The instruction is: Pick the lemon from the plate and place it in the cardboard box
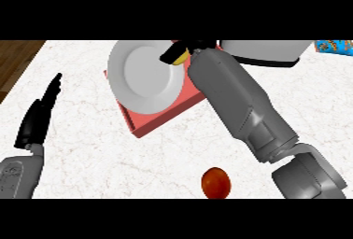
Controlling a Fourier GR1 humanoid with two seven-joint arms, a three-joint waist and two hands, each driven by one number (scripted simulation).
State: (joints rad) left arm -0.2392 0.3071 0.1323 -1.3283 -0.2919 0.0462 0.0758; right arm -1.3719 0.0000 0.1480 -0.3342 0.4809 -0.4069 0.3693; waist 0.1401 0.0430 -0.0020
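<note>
Lemon [180, 58] clasped in right hand [173, 52] at plate's [141, 74] far edge; next, lifting toward cardboard box; left hand [41, 109] slack.

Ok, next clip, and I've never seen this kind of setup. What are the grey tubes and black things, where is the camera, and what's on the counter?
There is one picture, taken from the robot's head looking steeply down at a pale marble counter. The grey tubes are its forearms, and each ends in a black hand. The left hand is at the left edge, fingers straight, holding nothing. The right forearm reaches up across the picture, and the right hand is curled around a yellow thing at the plate's upper right edge, most likely the lemon. The white plate sits on a red tray. Near the bottom lies a round reddish-orange fruit. At the top right is a white rounded object and the corner of a blue item; I cannot identify either. No cardboard box is recognisable.
</note>
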